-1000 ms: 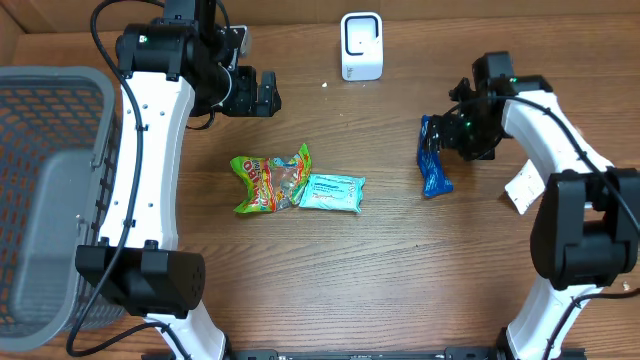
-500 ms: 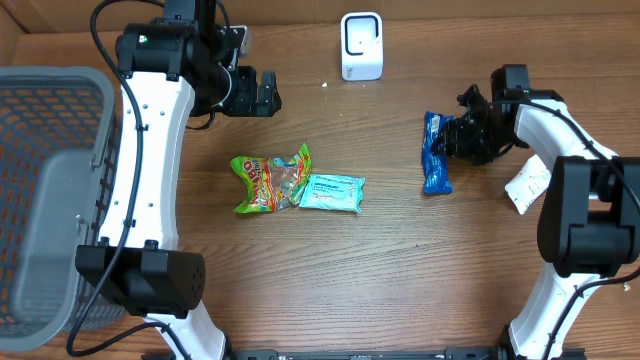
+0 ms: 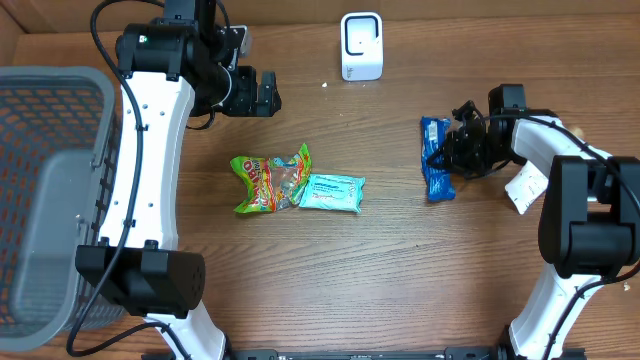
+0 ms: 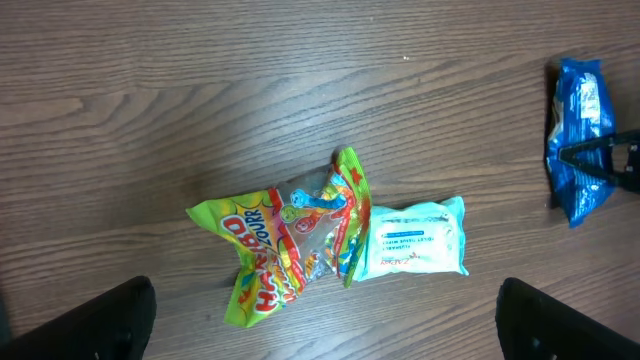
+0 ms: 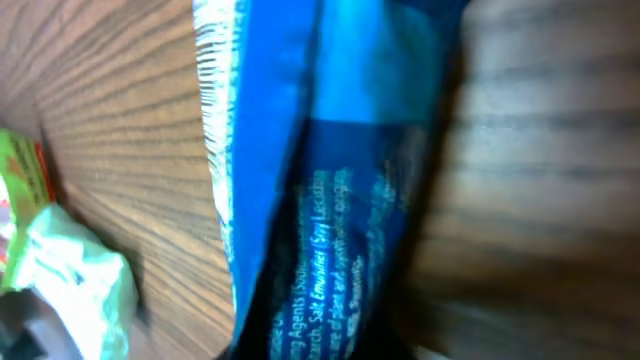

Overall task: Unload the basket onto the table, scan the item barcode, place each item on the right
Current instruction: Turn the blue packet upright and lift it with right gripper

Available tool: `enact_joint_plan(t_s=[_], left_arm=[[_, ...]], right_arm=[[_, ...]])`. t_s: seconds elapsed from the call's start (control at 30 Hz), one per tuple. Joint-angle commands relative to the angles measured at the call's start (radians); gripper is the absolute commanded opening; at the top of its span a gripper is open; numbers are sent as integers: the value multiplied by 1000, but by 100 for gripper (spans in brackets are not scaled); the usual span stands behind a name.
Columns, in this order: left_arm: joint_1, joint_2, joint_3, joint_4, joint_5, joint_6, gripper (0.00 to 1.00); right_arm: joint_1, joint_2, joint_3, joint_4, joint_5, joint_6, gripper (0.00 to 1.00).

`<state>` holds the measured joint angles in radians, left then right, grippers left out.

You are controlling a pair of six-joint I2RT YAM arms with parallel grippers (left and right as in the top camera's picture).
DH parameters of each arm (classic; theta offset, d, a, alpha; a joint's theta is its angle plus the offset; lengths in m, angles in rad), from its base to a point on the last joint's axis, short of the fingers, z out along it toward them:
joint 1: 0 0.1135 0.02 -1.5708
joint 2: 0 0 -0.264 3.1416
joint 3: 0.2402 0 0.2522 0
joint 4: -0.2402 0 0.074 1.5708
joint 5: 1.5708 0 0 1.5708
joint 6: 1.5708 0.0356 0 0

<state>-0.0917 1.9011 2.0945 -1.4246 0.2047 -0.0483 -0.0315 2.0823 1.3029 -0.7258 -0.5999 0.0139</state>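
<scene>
**Right gripper closes on blue packet at the bench's right side**

The blue packet (image 3: 435, 158) is lengthwise at the right half of the wooden bench (image 3: 350, 280), in front of the white barcode scanner (image 3: 361, 46) and off to its right, well apart from it. The right gripper (image 3: 452, 155) reaches in from the packet's right edge, and in the left wrist view its dark fingers (image 4: 600, 160) are drawn together across the wrapper's middle, pinching it. The right wrist camera is so close that the blue wrapper and its blurred white print fill the middle of the view. Whether the packet rests on the wood or is raised just off it cannot be told.

Near the bench's middle, a green candy bag (image 3: 268, 180) and a pale teal packet (image 3: 332, 192) lie side by side, touching, well to the left of the blue packet. A white tag (image 3: 522, 187) sits beside the right arm.

The left gripper (image 3: 268, 93) hangs above the bench's rear left, its jaws spread wide with nothing between them; its camera looks down on all three packets. A grey mesh basket (image 3: 40, 200) stands at the far left edge.
</scene>
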Motion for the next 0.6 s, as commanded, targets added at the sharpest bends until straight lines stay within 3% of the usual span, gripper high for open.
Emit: enact_joint_plan(t_s=[0.0, 0.33, 0.57], left_arm=[[-7, -5, 17, 0, -3, 19, 100], [-7, -5, 17, 0, -3, 19, 100], [-7, -5, 17, 0, -3, 19, 100]], right_arm=[[5, 19, -29, -20, 47, 17, 6], [14, -62, 163, -237, -89, -99, 4], [48, -230, 195, -267, -143, -101, 4]])
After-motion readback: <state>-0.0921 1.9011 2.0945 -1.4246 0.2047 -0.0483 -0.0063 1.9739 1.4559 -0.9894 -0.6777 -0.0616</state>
